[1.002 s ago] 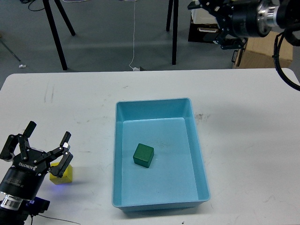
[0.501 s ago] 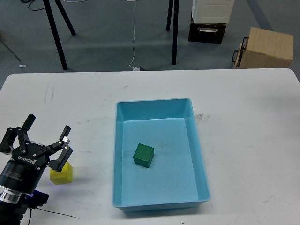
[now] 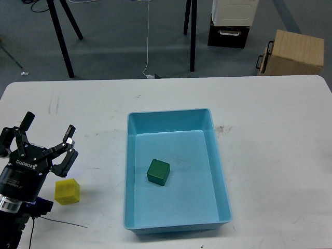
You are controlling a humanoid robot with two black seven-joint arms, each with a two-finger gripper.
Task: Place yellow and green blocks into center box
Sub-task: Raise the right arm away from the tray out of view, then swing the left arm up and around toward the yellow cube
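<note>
A green block (image 3: 158, 171) lies inside the light blue box (image 3: 220, 165) at the table's center. A yellow block (image 3: 67, 191) sits on the white table to the left of the box, near the front edge. My left gripper (image 3: 39, 141) is open and empty, well above the table and to the left of the yellow block, with its fingers (image 3: 68, 135) spread and not touching the block. My right gripper is out of view.
The white table (image 3: 270, 129) carries scuff marks. Beyond its far edge stand black tripod legs (image 3: 62, 36), a white cabinet (image 3: 234, 21) and a wooden cabinet with black handles. A thin black cable (image 3: 62, 224) lies near the front left.
My left gripper has drawn back toward the left and off the yellow block, which now shows whole. My right arm, at the top right a second ago, has left the view.
</note>
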